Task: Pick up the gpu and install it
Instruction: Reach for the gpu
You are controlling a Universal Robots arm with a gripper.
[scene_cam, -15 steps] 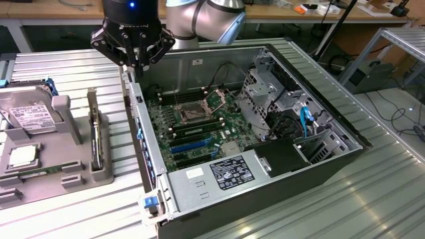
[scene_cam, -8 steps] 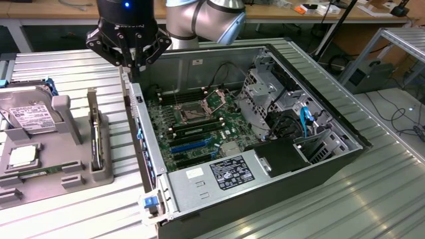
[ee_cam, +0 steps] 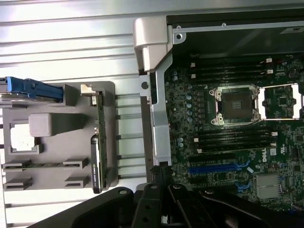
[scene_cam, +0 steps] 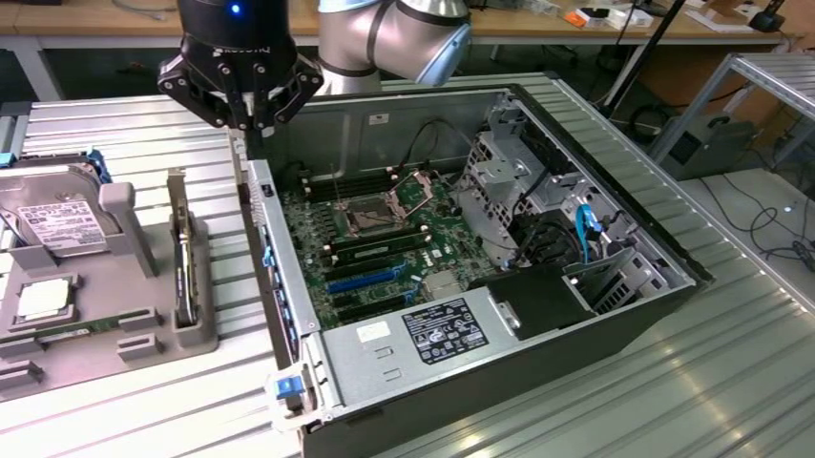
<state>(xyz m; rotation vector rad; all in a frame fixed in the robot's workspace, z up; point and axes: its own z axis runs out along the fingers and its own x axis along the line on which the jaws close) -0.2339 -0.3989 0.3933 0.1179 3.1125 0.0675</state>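
The gpu [scene_cam: 187, 260] stands on edge in a slot of the grey holder [scene_cam: 140, 324] at the exterior view's left, a thin dark card with a metal bracket at its far end. The wrist view has the same gpu [ee_cam: 99, 145] edge-on in the holder [ee_cam: 57, 147]. My gripper [scene_cam: 250, 116] hangs high above the table, over the open computer case's wall nearest the holder. Its black fingers [ee_cam: 161, 187] are shut with nothing between them. The motherboard [scene_cam: 382, 234] lies exposed with blue card slots [scene_cam: 366, 280].
A silver hard drive [scene_cam: 57, 224] with a white label sits in the holder beside a square chip [scene_cam: 42, 298] and a memory stick [scene_cam: 64, 331]. The case's rear wall [scene_cam: 274, 277] rises between holder and motherboard. Cables and drive cages [scene_cam: 560, 229] crowd the case's right.
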